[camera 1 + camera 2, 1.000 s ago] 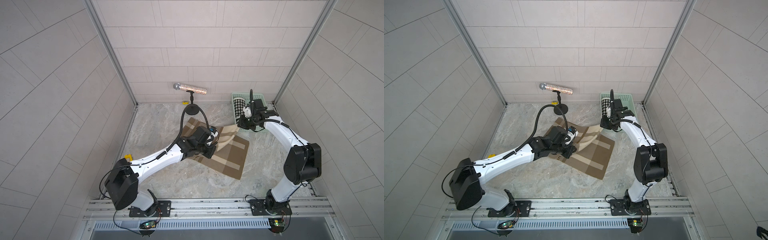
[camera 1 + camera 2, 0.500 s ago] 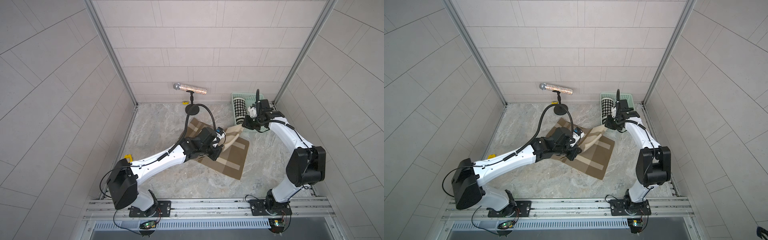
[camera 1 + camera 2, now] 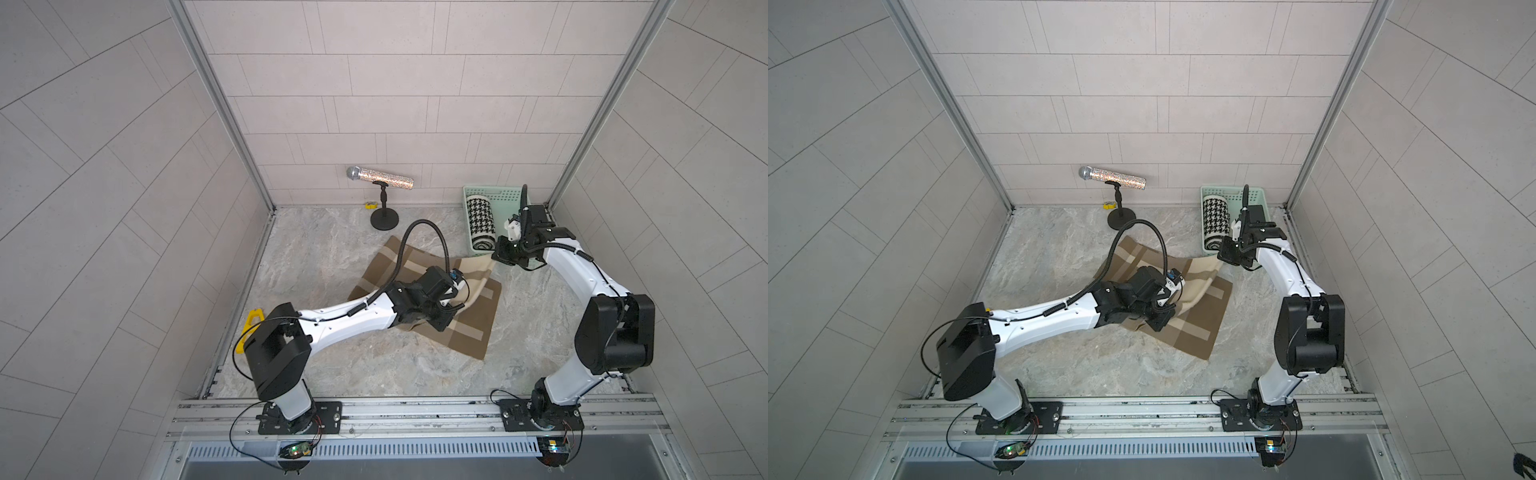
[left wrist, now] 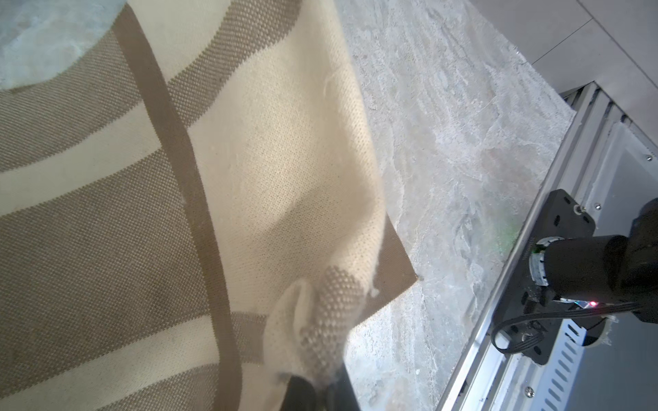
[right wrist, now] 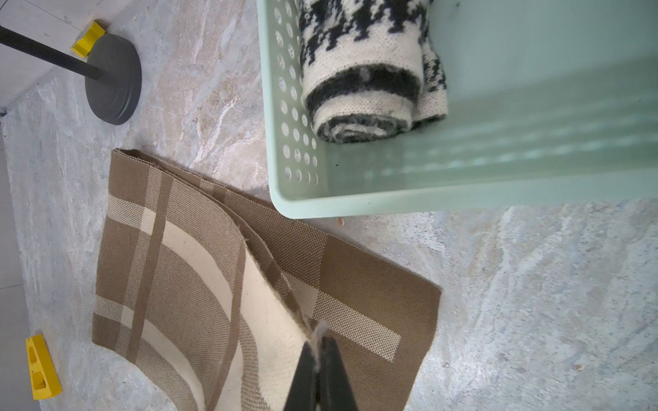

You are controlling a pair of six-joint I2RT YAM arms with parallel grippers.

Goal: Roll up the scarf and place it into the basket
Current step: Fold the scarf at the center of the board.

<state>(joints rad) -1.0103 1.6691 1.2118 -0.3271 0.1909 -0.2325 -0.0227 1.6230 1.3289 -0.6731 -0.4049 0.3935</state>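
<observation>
Both pairs clenched on cloth! The left fingers [image 4: 302, 395] pinch the scarf [image 3: 469, 328] by its cream fold, and the right fingers [image 5: 336, 380] nip its two o'clock corner. It sprawls mid-desk [image 3: 332, 257], not yet rolled, outside the basket [image 3: 494, 195] at one o'clock, which holds a houndstooth roll [image 3: 481, 220].

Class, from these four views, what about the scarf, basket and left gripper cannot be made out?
left gripper: tips at the left wrist view's edge, blurred, wrapped in the brown scarf; its wrist covers it in both top views.
basket: right arm hides one side in both top views; the right wrist view's edge cuts it off.
brown scarf: left arm hides part in both top views.
</observation>
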